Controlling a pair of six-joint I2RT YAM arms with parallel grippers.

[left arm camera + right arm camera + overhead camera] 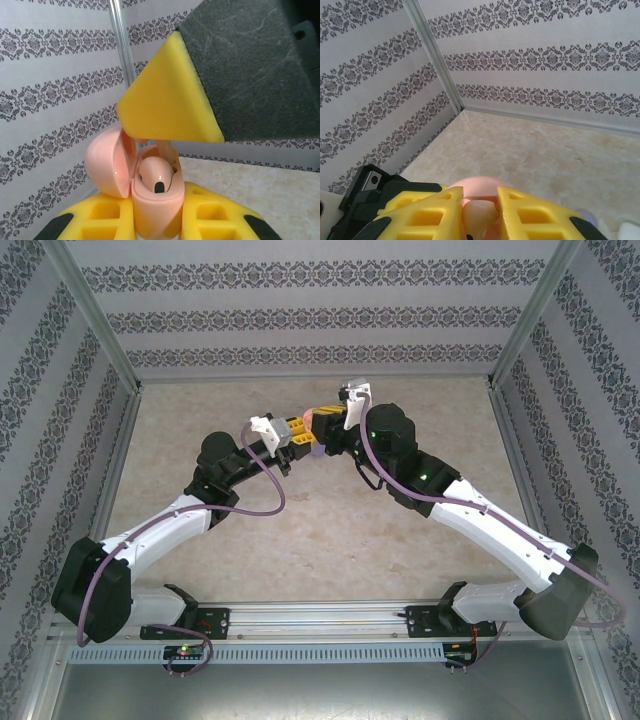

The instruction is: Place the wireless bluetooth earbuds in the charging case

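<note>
one pale pink earbud (158,175) is already seated in the pink charging case (150,205), with the lid (105,160) hinged open to the side. left gripper (157,217) is clamped tight on the case body and holds it upright near the middle of the table (330,530), apparently lifted clear of it. right gripper (479,200) is nearly closed, pinching what looks like the second pink earbud (480,215) between its fingers. in the left wrist view a pale stem pokes down from under the right arm's finger, just behind the seated bud at the case mouth. can't tell if that stem has entered its slot or is only touching the rim. my read for this case: half done, second bud at the mouth but not down yet. left to do: push it home, let go, probably close the lid. something purple (318,451) lies on the table just below the grippers, too small to identify, so the status of any other pairs is unknown from here.
</note>
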